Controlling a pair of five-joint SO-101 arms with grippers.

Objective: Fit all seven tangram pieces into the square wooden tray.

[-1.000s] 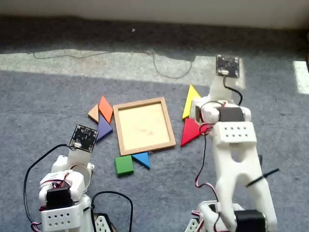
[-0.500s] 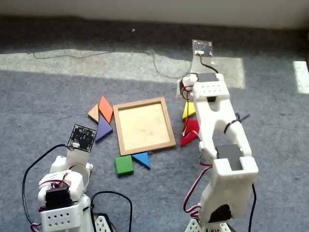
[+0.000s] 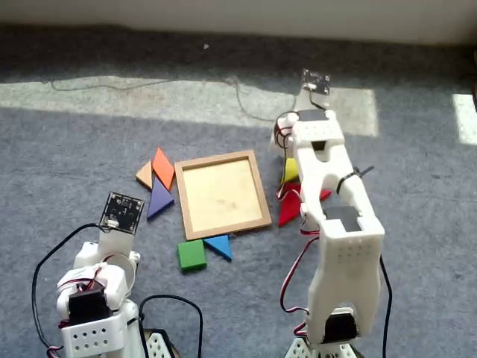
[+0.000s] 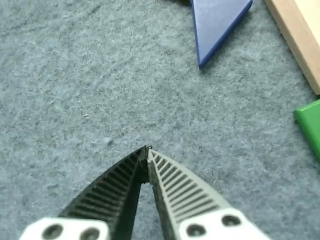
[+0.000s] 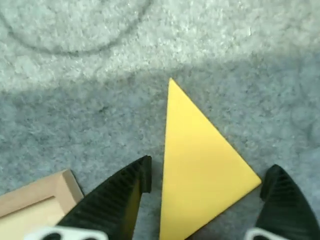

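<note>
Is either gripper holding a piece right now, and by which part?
Nothing is held. The left gripper is shut empty; the right gripper is open astride the yellow triangle.

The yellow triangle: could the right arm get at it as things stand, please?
Probably yes: the right gripper has open fingers either side of the yellow triangle, nothing blocking.

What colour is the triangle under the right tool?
Yellow. The triangle lies below the open right tool; the right wrist view shows it best.
</note>
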